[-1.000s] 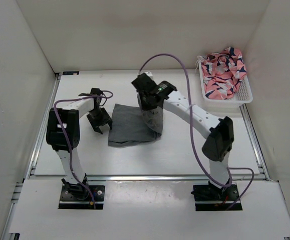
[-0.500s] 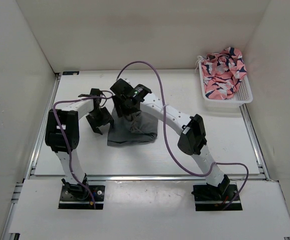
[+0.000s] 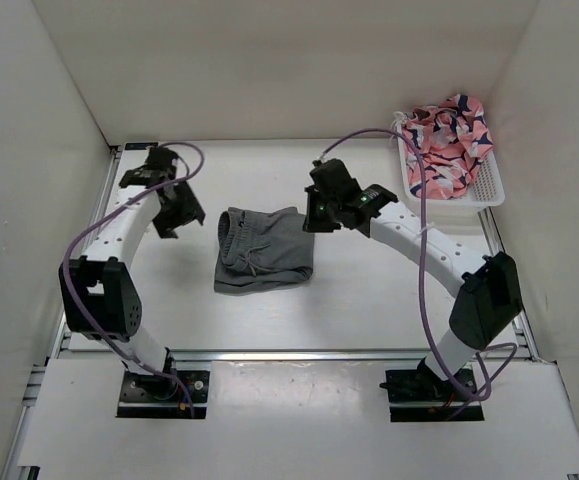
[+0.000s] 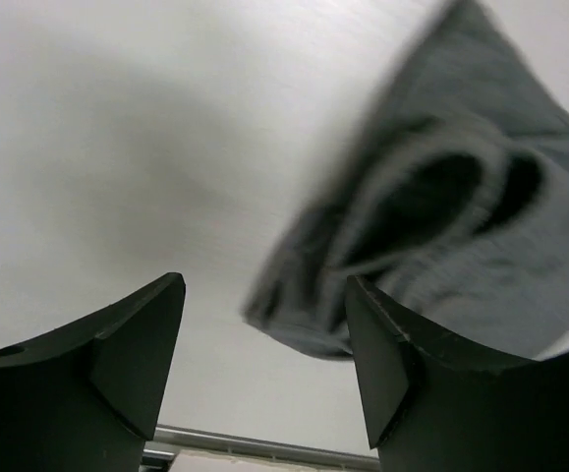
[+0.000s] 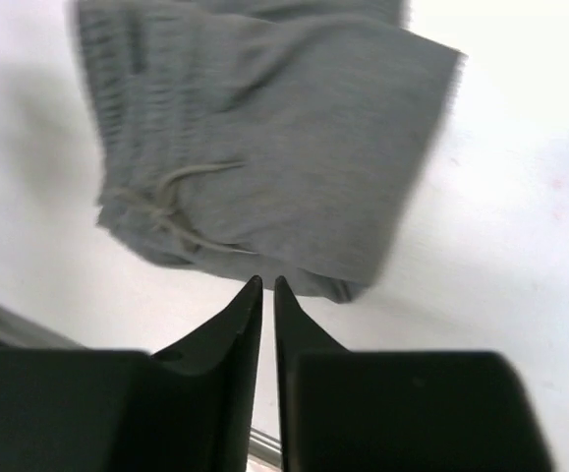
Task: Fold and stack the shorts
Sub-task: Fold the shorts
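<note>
The grey shorts (image 3: pixel 265 249) lie folded on the table's middle, waistband and drawstring on the left side. They also show in the left wrist view (image 4: pixel 451 236) and in the right wrist view (image 5: pixel 264 147). My left gripper (image 3: pixel 176 215) is open and empty, hovering left of the shorts and apart from them; its jaws show wide apart in the left wrist view (image 4: pixel 264 334). My right gripper (image 3: pixel 314 215) is shut and empty, just right of the shorts' upper right corner; its fingertips (image 5: pixel 268 283) nearly touch each other above the fabric's edge.
A white basket (image 3: pixel 484 190) holding a pink patterned garment (image 3: pixel 447 140) stands at the back right. White walls enclose the table on three sides. A metal rail (image 3: pixel 299 353) runs along the near edge.
The right gripper has carried the shorts' right side leftward over the rest, let go and pulled back to the right. The left arm has swung back and left, away from the shorts.
</note>
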{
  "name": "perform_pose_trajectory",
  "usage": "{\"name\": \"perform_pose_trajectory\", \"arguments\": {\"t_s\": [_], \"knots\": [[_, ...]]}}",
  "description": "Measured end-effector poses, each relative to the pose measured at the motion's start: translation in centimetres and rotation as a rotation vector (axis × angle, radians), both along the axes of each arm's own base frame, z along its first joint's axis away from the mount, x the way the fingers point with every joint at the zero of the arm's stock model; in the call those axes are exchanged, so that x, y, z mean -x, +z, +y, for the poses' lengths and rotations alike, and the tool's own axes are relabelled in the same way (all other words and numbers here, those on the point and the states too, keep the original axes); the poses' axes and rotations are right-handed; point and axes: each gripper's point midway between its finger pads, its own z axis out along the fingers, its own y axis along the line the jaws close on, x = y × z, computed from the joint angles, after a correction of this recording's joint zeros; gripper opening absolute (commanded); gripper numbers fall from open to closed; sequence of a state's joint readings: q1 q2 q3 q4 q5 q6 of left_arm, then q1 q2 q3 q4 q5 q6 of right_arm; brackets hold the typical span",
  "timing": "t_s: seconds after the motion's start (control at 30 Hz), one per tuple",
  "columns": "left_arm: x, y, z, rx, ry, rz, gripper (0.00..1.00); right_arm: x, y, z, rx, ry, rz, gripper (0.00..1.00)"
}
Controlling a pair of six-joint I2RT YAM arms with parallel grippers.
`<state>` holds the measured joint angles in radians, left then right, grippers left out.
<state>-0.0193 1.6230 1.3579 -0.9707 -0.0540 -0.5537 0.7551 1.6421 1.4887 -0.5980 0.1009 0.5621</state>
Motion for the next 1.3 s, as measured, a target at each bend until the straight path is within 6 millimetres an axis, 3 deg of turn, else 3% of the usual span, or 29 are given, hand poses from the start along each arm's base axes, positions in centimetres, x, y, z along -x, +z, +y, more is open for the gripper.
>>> {"name": "perform_pose_trajectory", "arguments": {"t_s": [0.13,0.27,0.4,0.5,0.6,0.67,0.77,0.8,0.87,0.97,1.03,1.1,1.2,1.3], "knots": [[-1.3,2.5,-6.4,-0.008,-0.184,-0.075,0.68,0.7,-3.7,-1.7,0.035,-0.045,0.078,0.10],[-2.3,1.7,-10.2,-0.009,-0.280,-0.053,0.58,1.5,-6.1,-1.1,0.057,-0.023,0.137,0.12],[-4.9,-2.0,-10.2,-0.047,-0.283,0.013,0.55,0.4,-8.6,0.5,0.069,-0.007,0.177,0.12],[-6.4,-5.8,-9.7,-0.070,-0.290,0.086,0.53,-1.1,-11.7,1.8,0.090,-0.003,0.214,0.13],[-6.6,-9.3,-9.3,-0.077,-0.294,0.163,0.53,-1.6,-15.2,2.2,0.125,-0.005,0.266,0.24],[-6.6,-9.5,-9.2,-0.067,-0.297,0.180,0.55,-1.4,-16.1,2.1,0.138,-0.007,0.285,0.45],[-7.1,-7.3,-8.9,-0.077,-0.305,0.151,0.62,-1.7,-14.4,2.0,0.133,-0.013,0.247,0.84],[-7.3,-6.1,-8.9,-0.081,-0.310,0.131,0.69,-1.9,-13.1,1.7,0.132,-0.020,0.218,0.88],[-7.7,-3.5,-8.4,-0.086,-0.310,0.079,0.75,-2.3,-9.4,0.7,0.125,-0.042,0.140,0.95],[-7.4,2.2,-7.2,-0.083,-0.285,-0.036,0.79,-2.8,-1.6,-1.7,0.068,-0.103,-0.025,0.99],[-6.7,6.7,-6.1,-0.078,-0.262,-0.137,0.79,-2.8,4.1,-4.5,0.012,-0.173,-0.148,0.99],[-5.5,11.1,-5.0,-0.075,-0.236,-0.249,0.80,-2.4,8.2,-8.4,-0.022,-0.266,-0.247,0.99],[-2.2,15.1,-3.6,-0.071,-0.205,-0.366,0.80,-1.0,10.1,-14.6,0.011,-0.408,-0.316,0.99],[1.5,15.9,-2.9,-0.058,-0.182,-0.419,0.80,1.1,8.1,-19.3,0.118,-0.499,-0.292,0.99]]}}
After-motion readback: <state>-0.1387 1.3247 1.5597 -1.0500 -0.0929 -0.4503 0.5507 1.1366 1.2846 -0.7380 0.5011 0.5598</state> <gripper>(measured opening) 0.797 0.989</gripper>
